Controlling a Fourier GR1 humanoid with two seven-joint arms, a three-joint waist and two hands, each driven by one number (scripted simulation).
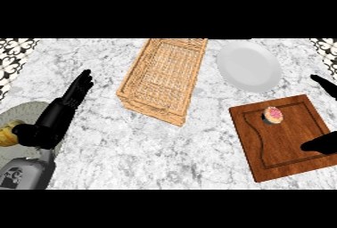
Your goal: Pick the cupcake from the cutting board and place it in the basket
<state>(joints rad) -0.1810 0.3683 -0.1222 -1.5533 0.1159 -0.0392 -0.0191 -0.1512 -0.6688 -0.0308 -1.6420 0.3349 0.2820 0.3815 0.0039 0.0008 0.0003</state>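
We are recording the right hand [320,144] spread open beside the pink-frosted cupcake [273,115] on the brown wooden board [283,149], likely for grasping.

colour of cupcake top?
The cupcake is pink on top with a tan rim, sitting on the cutting board; head view shows it.

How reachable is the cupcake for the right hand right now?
Probably yes: the right hand is at the right edge of the cutting board, and nothing lies between it and the cupcake standing alone on the board.
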